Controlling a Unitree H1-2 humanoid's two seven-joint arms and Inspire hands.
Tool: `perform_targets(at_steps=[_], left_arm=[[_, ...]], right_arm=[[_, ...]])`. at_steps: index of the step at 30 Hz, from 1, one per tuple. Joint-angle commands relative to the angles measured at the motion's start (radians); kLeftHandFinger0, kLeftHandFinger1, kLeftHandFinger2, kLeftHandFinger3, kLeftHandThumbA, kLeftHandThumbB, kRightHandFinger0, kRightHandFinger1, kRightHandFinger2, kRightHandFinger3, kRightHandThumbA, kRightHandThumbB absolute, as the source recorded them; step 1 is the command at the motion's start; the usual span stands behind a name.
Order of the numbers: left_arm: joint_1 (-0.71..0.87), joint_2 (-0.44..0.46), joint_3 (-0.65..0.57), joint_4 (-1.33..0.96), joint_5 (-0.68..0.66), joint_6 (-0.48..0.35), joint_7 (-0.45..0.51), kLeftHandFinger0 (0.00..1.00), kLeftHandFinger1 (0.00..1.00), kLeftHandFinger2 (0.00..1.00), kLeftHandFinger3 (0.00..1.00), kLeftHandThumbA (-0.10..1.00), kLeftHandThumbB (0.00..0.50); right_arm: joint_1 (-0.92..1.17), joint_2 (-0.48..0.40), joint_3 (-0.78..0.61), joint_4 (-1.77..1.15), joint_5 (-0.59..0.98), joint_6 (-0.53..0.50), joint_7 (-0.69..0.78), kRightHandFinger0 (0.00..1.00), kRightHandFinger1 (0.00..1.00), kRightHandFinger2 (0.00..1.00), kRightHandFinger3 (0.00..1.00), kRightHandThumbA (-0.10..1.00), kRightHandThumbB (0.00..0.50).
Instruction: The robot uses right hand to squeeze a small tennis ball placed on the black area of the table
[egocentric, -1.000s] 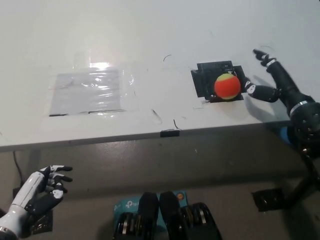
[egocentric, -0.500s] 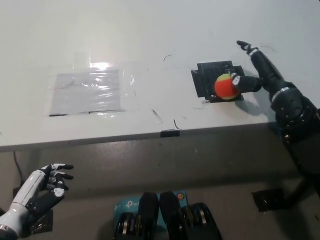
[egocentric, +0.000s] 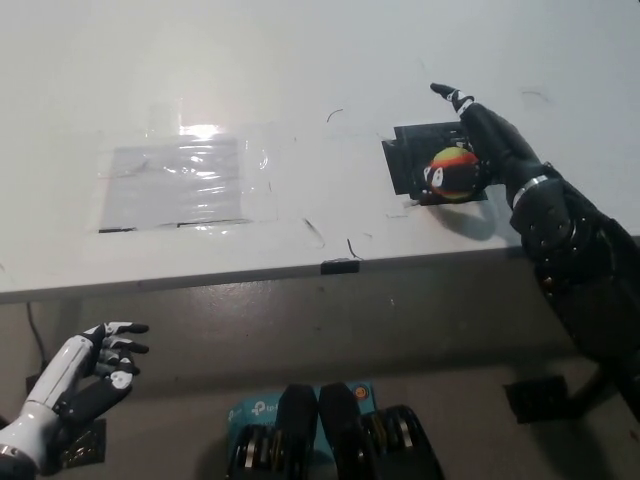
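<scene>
1. L hand (egocentric: 95, 365) – white, nearest item, low at my left, below the tabletop edge and well apart from everything on top. Fingers loosely curled, spread, holding nothing. Resting; no part in this job as I read it.
2. Tabletop (egocentric: 300, 60) – white, front edge runs across the middle of the view. A small dark tab (egocentric: 339, 266) sits on that edge.
3. Clear plastic sheet (egocentric: 185, 182) – taped flat on the L half of the tabletop, glare on its far edge. Well apart from the work zone.
4. R hand (egocentric: 480, 145) – black, arm comes up from lower R over the tabletop edge. Palm lies over the R side and top of the ball; one finger sticks out straight past it, pointing far-left, not on the ball. Fingers open, not yet wrapped, so I log a hover rather than contact.
5. Tennis ball (egocentric: 452, 172) – small, orange w/ yellow top, sitting on the near-R part of the black area. Round, so no long axis to line up on.
6. Black area (egocentric: 415, 150) – dark square patch R of centre; its L and far parts show bare, the rest is under ball and hand.
7. Key relation – ball lies to the L of and just under the R palm, not yet touching it. My call: the squeeze still needs the hand brought down and nearer around the ball, then the fingers curled in. R hand is the near one by far.
</scene>
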Motion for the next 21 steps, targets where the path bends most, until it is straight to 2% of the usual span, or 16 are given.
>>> perform_targets(at_steps=[1, 6, 13, 17, 21], left_arm=[[-0.021, 0.012, 0.007, -0.028, 0.006, 0.009, -0.006, 0.45, 0.53, 0.64, 0.73, 0.19, 0.077], [-0.047, 0.013, 0.005, -0.016, 0.007, 0.005, -0.010, 0.44, 0.52, 0.63, 0.73, 0.18, 0.070], [-0.068, 0.017, -0.004, -0.004, 0.004, 0.002, -0.026, 0.46, 0.52, 0.63, 0.73, 0.17, 0.068], [-0.080, 0.019, -0.014, 0.006, 0.012, -0.025, -0.032, 0.44, 0.51, 0.62, 0.72, 0.19, 0.064], [-0.085, 0.019, -0.021, 0.001, 0.020, -0.010, -0.039, 0.46, 0.53, 0.63, 0.74, 0.23, 0.065]], right_arm=[[-0.049, -0.003, -0.002, -0.006, -0.063, 0.036, -0.004, 1.00, 1.00, 1.00, 1.00, 0.74, 0.500], [-0.045, 0.030, -0.008, 0.085, -0.101, 0.015, -0.086, 1.00, 1.00, 1.00, 1.00, 0.74, 0.500], [-0.051, 0.060, -0.001, 0.150, -0.127, -0.015, -0.098, 1.00, 1.00, 1.00, 1.00, 0.72, 0.500], [-0.060, 0.098, 0.009, 0.201, -0.134, -0.038, -0.107, 1.00, 1.00, 1.00, 1.00, 0.70, 0.500], [-0.071, 0.135, 0.026, 0.237, -0.138, -0.056, -0.101, 1.00, 1.00, 1.00, 1.00, 0.68, 0.500]])
